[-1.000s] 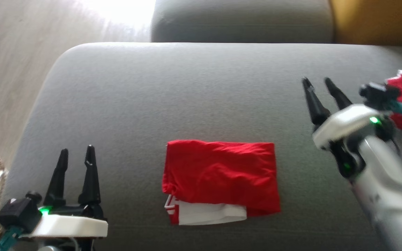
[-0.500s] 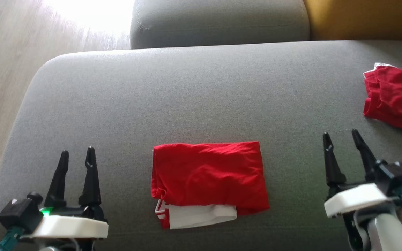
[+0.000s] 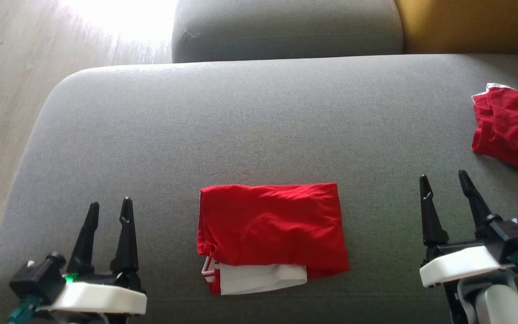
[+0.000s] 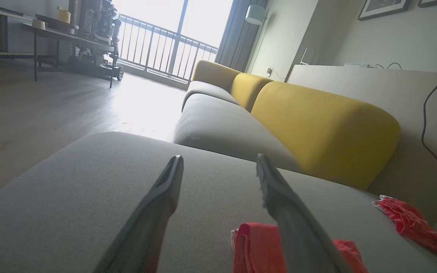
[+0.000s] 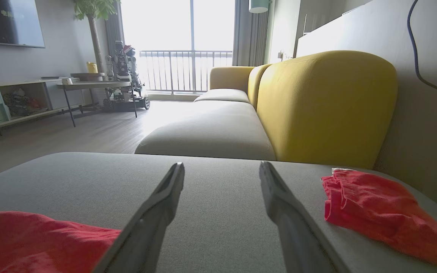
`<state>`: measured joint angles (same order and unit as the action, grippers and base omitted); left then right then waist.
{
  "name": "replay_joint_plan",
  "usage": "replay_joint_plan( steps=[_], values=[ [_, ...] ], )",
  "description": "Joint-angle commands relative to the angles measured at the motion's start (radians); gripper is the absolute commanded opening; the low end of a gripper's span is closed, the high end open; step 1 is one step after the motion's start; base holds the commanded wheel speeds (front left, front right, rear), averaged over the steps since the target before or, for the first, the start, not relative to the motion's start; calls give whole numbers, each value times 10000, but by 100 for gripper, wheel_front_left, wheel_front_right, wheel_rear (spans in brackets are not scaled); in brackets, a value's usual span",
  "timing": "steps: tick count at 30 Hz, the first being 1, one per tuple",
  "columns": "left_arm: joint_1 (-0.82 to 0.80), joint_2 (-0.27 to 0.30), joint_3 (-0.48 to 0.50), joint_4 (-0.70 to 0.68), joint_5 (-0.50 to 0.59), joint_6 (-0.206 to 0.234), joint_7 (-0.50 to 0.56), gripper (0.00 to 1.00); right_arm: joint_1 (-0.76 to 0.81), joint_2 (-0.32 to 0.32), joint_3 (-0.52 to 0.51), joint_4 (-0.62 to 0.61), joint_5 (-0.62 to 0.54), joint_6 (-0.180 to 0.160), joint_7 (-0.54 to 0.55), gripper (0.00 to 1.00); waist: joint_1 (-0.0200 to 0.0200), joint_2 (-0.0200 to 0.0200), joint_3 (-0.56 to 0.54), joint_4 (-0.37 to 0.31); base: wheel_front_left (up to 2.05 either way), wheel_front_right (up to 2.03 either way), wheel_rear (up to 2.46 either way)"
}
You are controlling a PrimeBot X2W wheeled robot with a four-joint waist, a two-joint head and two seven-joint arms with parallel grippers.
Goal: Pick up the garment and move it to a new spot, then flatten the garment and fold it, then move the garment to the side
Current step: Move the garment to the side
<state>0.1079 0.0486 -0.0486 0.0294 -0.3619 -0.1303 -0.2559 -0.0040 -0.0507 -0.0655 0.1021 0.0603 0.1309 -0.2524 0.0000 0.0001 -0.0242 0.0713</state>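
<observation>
The folded red garment (image 3: 270, 225) lies on the grey sofa seat (image 3: 241, 117), between the left gripper (image 3: 110, 202) and the right gripper (image 3: 442, 175), touching neither. Both jaws stand spread and empty. Another red cloth (image 3: 511, 130) lies beyond the right jaws.

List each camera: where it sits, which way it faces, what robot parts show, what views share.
Head view: on the head, looking down on the grey cushion; left gripper and right gripper show, both open.
Left wrist view: on the left wrist, low, facing along the cushion toward the balcony window; its fingers show.
Right wrist view: right wrist, same heading; its fingers show.
All three share the folded garment and the second red garment.
</observation>
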Motion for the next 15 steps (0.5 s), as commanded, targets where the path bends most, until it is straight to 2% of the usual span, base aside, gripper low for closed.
replay_joint_plan(
  steps=[1, 15],
  values=[
    [-272, 16, 333, -286, 21, 49, -59, 100, -138, -1, 201, -393, -38, -2, -93, 100, 0, -1, -3, 4, 0, 0, 0],
    [-288, 16, 281, -239, 66, 32, -59, 100, -118, 4, 99, -435, 234, -2, -93, 100, 0, -1, 79, 131, 0, 0, 0]
  ],
)
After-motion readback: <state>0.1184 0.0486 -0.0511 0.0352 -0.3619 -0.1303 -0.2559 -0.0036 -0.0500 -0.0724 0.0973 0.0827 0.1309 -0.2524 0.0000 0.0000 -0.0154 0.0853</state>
